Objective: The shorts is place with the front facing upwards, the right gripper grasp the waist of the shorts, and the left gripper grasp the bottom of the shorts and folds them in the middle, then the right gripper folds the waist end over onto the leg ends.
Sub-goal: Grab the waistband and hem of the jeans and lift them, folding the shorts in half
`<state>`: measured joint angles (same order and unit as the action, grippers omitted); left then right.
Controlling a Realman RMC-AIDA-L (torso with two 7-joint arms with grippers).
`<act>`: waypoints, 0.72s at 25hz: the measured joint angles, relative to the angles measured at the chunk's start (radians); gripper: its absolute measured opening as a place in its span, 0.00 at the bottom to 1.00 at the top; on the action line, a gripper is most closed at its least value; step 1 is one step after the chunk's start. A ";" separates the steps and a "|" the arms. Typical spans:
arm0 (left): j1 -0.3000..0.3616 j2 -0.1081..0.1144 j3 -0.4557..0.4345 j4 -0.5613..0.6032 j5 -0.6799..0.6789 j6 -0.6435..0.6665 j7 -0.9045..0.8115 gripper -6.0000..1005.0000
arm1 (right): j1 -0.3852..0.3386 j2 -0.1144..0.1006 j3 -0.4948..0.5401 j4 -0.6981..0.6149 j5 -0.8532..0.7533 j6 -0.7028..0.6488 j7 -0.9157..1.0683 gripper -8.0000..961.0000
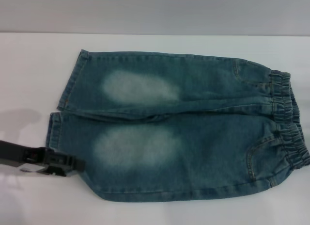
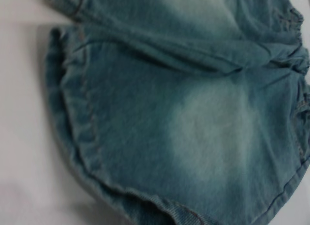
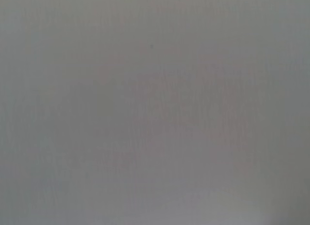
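Opening step: shorts [image 1: 184, 133] flat on counter [image 1: 29, 65], left hand [image 1: 72, 163] at near cuff [image 1: 54, 133], spread unreadable. Next: pinching hem.

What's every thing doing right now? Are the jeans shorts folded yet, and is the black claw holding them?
Blue-green denim shorts: spread flat, front up, unfolded.
Gathered elastic waist: on the robot's right, ungrasped.
Hemmed leg ends: on the left, flat.
Black left tool: at the near leg's hem; grip unclear.
Right tool: out of sight.
White table: under the shorts.
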<state>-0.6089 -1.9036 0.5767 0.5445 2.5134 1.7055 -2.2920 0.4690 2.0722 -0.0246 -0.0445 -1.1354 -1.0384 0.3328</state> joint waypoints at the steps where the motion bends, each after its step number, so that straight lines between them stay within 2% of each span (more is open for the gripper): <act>1: 0.000 0.000 0.000 0.000 0.000 0.000 0.000 0.83 | 0.000 0.000 0.000 0.000 -0.001 0.000 0.000 0.78; 5: -0.012 -0.011 0.000 0.000 -0.004 -0.006 0.007 0.83 | -0.002 0.000 0.000 0.002 -0.003 0.000 0.000 0.78; 18: -0.013 -0.018 0.002 0.000 -0.037 -0.019 0.028 0.83 | -0.005 0.000 0.000 0.007 -0.006 0.000 0.000 0.78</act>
<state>-0.6222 -1.9219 0.5788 0.5445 2.4765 1.6869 -2.2641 0.4644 2.0723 -0.0245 -0.0376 -1.1416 -1.0384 0.3328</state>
